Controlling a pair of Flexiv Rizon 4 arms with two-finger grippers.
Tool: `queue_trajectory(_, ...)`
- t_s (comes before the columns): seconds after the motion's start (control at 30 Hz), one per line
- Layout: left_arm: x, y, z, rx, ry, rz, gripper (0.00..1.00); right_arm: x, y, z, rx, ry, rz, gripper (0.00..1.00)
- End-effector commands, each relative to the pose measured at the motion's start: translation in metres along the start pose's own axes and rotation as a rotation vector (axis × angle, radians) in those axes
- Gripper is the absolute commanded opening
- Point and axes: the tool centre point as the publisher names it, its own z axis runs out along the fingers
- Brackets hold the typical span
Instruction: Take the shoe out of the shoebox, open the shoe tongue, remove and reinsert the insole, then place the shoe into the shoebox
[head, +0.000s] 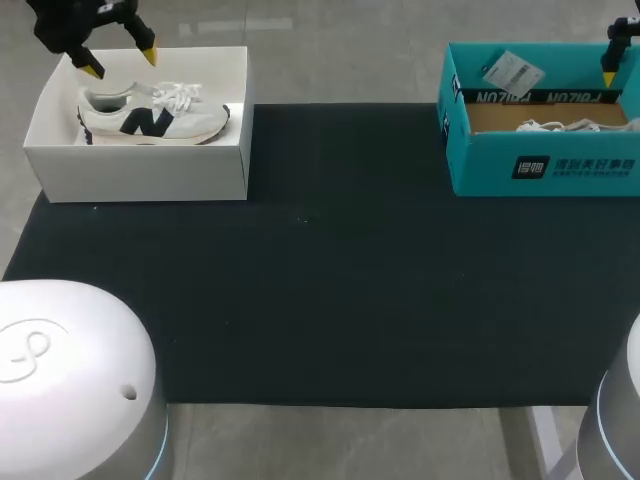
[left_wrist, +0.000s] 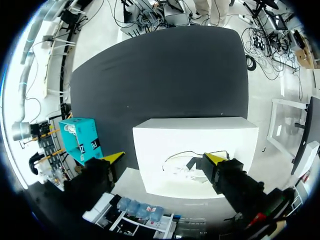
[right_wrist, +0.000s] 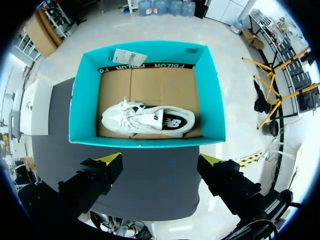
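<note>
Two laced sneakers (head: 150, 120) (right_wrist: 147, 120) — each boxed singly
Smooth white box (head: 140, 165) upper left; teal cardboard box (head: 545, 165) upper right; my left claw (head: 120, 62) and right claw (right_wrist: 160, 158) gape wide — empty.

left arm (head: 70, 370): a smooth white dome with an embossed looped logo (head: 25, 350), one small dark hole (head: 129, 392) and a thin blue ring (head: 160, 462) below. right arm (head: 615, 420): grey-white, also blue-ringed. left gripper (head: 120, 62) and right gripper (right_wrist: 160, 160): blocky matte-black fingers (right_wrist: 90, 185) ending in wedge-shaped bright yellow tips (right_wrist: 111, 159).
</note>
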Motion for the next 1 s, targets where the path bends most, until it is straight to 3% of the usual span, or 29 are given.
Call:
queue_trajectory(0.03, 0.016, 0.027, 0.013, -0.001, 0.039, -0.003, 1.00, 0.000, 0.000, 0.000, -0.001, 0.001, 0.000, 1.00)
queue_trajectory(0.2, 0.050, 0.054, 0.029, -0.019, 0.092, -0.008, 1.00, 0.000, 0.000, 0.000, -0.001, 0.001, 0.000, 1.00)
queue_trajectory(0.47, 0.109, 0.091, 0.045, 0.028, 0.207, -0.043, 1.00, 0.000, 0.000, 0.000, -0.001, 0.001, 0.000, 1.00)
queue_trajectory(0.7, 0.139, 0.115, 0.062, 0.036, 0.266, -0.055, 1.00, 0.000, 0.000, 0.000, -0.001, 0.001, 0.000, 1.00)
queue_trajectory(1.0, 0.186, 0.136, 0.099, 0.080, 0.317, -0.064, 1.00, 0.000, 0.000, 0.000, -0.001, 0.001, 0.000, 1.00)
